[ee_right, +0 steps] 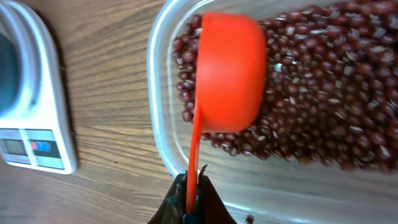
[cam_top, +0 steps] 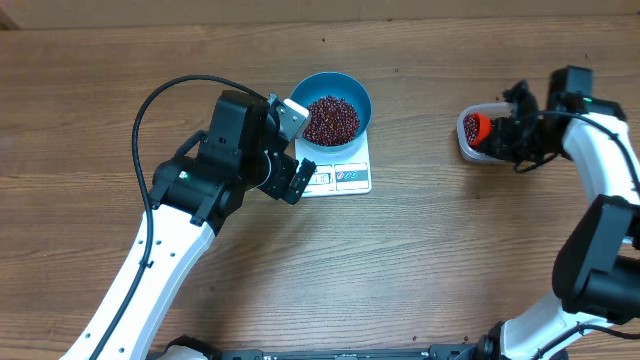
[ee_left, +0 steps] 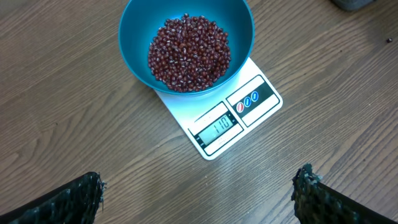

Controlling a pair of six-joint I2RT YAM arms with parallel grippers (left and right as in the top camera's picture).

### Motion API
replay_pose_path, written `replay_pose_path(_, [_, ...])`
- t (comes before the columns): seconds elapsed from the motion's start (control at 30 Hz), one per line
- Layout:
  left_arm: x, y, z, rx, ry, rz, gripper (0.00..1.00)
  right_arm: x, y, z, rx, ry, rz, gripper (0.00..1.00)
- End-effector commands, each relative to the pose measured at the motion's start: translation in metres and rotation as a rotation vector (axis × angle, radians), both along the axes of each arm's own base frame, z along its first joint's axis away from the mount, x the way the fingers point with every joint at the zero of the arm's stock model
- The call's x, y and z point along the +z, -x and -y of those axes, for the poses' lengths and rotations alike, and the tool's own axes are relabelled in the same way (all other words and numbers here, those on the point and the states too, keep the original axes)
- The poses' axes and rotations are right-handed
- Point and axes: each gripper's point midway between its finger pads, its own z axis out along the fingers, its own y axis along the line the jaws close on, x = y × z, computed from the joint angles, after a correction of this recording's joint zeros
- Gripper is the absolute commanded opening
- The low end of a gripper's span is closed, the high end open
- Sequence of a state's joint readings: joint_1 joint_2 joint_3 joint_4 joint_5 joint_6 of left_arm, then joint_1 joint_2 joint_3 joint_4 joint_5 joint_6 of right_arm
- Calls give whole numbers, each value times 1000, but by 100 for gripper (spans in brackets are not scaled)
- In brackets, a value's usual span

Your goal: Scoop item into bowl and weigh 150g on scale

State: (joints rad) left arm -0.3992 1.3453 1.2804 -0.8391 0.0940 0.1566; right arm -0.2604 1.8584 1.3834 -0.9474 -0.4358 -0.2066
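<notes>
Two arms work over one wooden table (cam_top: 420, 270).

Left arm (cam_top: 150, 250): rises from the near edge and slants in toward the scale (ee_left: 249, 99). Its wrist sits at the scale's left side. Left fingers (ee_left: 74, 202) spread wide and released, nothing between them. The wrist view shows them hanging above bare wood just short of the scale's display edge.

Right arm (cam_top: 610, 170): bent back on itself, well apart from the scale on the right. Its wrist is over a clear plastic container (ee_right: 158, 124). Right fingers (ee_right: 168, 208) clenched on the thin handle of a red scoop (ee_right: 227, 68).

Scale: white, rectangular, flat on the table. Its display and buttons run along the edge nearest the left wrist. Display reads 110.

Bowl (ee_left: 134, 37): blue, round, upright, seated on the scale's platform at the end away from the display. Its rim overhangs the platform.

Scoop: cup inside the container, at the end nearer the scale. Its rounded outside faces the wrist camera. Cannot tell from there whether it is loaded.

Beans, small and dark red-brown: one heap (ee_left: 189, 53) covers the bowl's bottom on the scale. The rest (ee_right: 323, 93) lie in a loose layer in the container.
</notes>
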Motion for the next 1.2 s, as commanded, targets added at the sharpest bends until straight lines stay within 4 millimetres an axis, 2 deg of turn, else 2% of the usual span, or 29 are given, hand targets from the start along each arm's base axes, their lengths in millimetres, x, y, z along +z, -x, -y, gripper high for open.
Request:
replay_pose_path(0.0, [-5, 0, 1, 4, 6, -17, 100, 8, 3, 6, -40, -152, 22, 4])
replay_pose_path(0.23, [-5, 0, 1, 4, 6, -17, 99, 24, 10, 36, -134, -301, 71, 4])
replay_pose_path(0.47, [-5, 0, 1, 4, 6, -17, 100, 51, 20, 42, -125, -487, 165, 4])
replay_pose_path(0.63, [-5, 0, 1, 4, 6, -17, 100, 68, 28, 28, -54, -577, 223, 4])
replay_pose_path(0.73, [-5, 0, 1, 4, 6, -17, 100, 72, 28, 23, -50, -605, 225, 4])
replay_pose_path(0.93, [-5, 0, 1, 4, 6, -17, 100, 93, 24, 5, -27, -727, 262, 4])
replay_pose_path(1.1, [-5, 0, 2, 4, 6, -17, 100, 106, 21, -24, 33, -811, 266, 4])
replay_pose_path(1.17, [-5, 0, 2, 3, 6, -17, 100, 113, 20, -45, 82, -856, 269, 4])
